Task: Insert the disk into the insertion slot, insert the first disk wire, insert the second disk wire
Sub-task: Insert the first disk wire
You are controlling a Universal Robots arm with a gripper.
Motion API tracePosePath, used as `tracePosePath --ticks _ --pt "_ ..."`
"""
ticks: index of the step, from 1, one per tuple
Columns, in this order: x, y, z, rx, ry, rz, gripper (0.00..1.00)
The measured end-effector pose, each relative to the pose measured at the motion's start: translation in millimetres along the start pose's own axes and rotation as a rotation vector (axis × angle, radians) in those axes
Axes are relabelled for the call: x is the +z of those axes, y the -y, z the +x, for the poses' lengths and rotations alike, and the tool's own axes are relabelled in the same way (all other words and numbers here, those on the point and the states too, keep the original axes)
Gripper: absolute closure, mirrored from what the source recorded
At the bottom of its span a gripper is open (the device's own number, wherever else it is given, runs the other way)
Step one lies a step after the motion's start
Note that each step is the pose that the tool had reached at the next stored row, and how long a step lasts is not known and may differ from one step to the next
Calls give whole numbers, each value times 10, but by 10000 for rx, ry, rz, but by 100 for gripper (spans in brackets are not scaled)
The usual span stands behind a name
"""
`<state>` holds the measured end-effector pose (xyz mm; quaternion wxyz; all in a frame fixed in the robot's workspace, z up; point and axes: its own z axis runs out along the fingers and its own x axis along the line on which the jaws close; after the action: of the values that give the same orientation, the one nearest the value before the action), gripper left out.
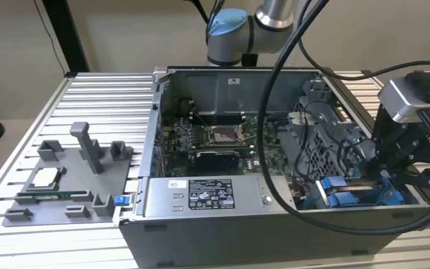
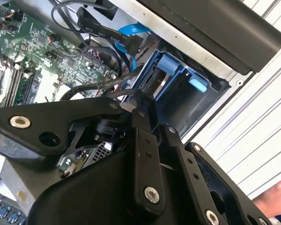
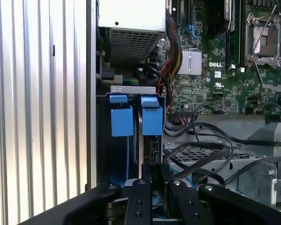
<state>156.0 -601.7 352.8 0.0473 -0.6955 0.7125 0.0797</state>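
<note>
The disk stands edge-on in the insertion slot, its silver edge between two blue tabs. In the second wrist view the disk's silver face shows inside the blue-railed insertion slot. My gripper sits at the disk's near end, its black fingers closed together on the end of a black wire. In the exterior view the gripper hangs low over the insertion slot at the case's corner on the exterior view's right. Loose black wires lie beside the bay.
The grey power-supply box lies along the case's front, the motherboard behind it. A blue flat cable curls above the bay. A grey parts fixture stands on the ribbed table at the exterior view's left. A person's hand shows outside the case.
</note>
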Motion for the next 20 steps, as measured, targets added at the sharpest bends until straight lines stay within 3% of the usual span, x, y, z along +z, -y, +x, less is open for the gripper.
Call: tracePosePath --ticks 3,10,14,16,20 --pt "0 62 -8 14 -4 -37 100" --pt "0 76 -8 12 -2 -38 100" --pt "-2 159 -18 21 -3 -76 100" --pt "-1 196 -32 33 -16 -140 100" --pt "17 215 -98 81 -103 -380 100"
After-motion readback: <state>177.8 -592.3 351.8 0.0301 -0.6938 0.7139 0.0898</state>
